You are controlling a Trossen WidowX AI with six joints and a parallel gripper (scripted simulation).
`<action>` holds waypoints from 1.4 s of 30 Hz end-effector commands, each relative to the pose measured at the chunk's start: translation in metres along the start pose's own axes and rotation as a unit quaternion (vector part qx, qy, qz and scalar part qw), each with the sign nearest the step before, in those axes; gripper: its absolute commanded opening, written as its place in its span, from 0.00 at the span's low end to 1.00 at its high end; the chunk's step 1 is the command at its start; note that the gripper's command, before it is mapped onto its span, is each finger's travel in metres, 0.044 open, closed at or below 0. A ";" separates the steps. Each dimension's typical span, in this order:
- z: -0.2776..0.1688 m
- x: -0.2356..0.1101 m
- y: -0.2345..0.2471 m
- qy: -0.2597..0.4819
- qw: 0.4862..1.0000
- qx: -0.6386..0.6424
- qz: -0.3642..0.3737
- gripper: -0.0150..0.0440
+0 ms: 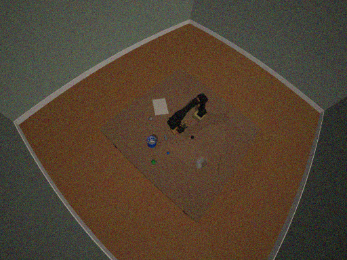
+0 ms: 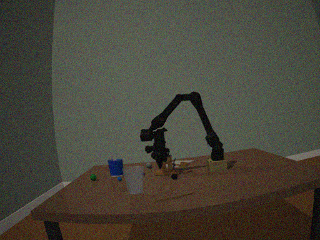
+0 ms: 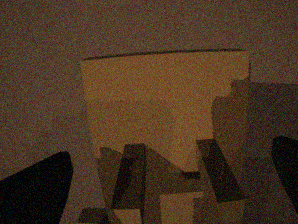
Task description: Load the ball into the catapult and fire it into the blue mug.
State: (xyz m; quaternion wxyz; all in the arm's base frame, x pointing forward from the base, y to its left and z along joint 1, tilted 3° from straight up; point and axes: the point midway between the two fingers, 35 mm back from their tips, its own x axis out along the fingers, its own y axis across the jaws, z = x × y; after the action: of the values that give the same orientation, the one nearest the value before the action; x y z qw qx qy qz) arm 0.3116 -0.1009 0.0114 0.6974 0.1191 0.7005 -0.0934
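The wooden catapult (image 1: pixel 174 131) (image 2: pixel 159 172) (image 3: pixel 150 85) stands under the arm; its flat base and dark uprights fill the middle of the wrist view. My gripper (image 2: pixel 160 167) (image 3: pixel 174 156) is open and empty, pointing down low over the catapult, with one finger to each side of it in the wrist view. The blue mug (image 1: pixel 152 141) (image 2: pixel 115 167) stands upright, apart from the catapult. Small balls lie on the table: green (image 1: pixel 153 162) (image 2: pixel 93 177), blue (image 1: pixel 167 153) (image 2: pixel 119 179) and black (image 1: pixel 192 137) (image 2: pixel 174 176). Whether a ball sits in the catapult is hidden.
A pale translucent cup (image 1: pixel 200 162) (image 2: pixel 134 180) stands near the table's front edge in the exterior view. A white sheet (image 1: pixel 160 106) lies behind the catapult. A small grey object (image 1: pixel 150 118) (image 2: pixel 149 165) lies beyond the mug. The arm's base block (image 2: pixel 217 165) is to the right.
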 end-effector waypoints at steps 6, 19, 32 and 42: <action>-0.001 0.007 0.000 0.001 1.000 0.000 0.000 0.96; -0.001 0.007 0.000 0.001 1.000 0.000 0.000 0.48; 0.001 -0.041 0.000 0.002 1.000 0.000 0.001 0.25; 0.001 -0.026 0.000 0.002 1.000 0.000 0.001 0.25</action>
State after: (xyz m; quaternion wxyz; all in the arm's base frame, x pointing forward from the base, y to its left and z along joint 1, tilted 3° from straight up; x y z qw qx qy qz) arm 0.3125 -0.1017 0.0386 0.6938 0.1214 0.7037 -0.0934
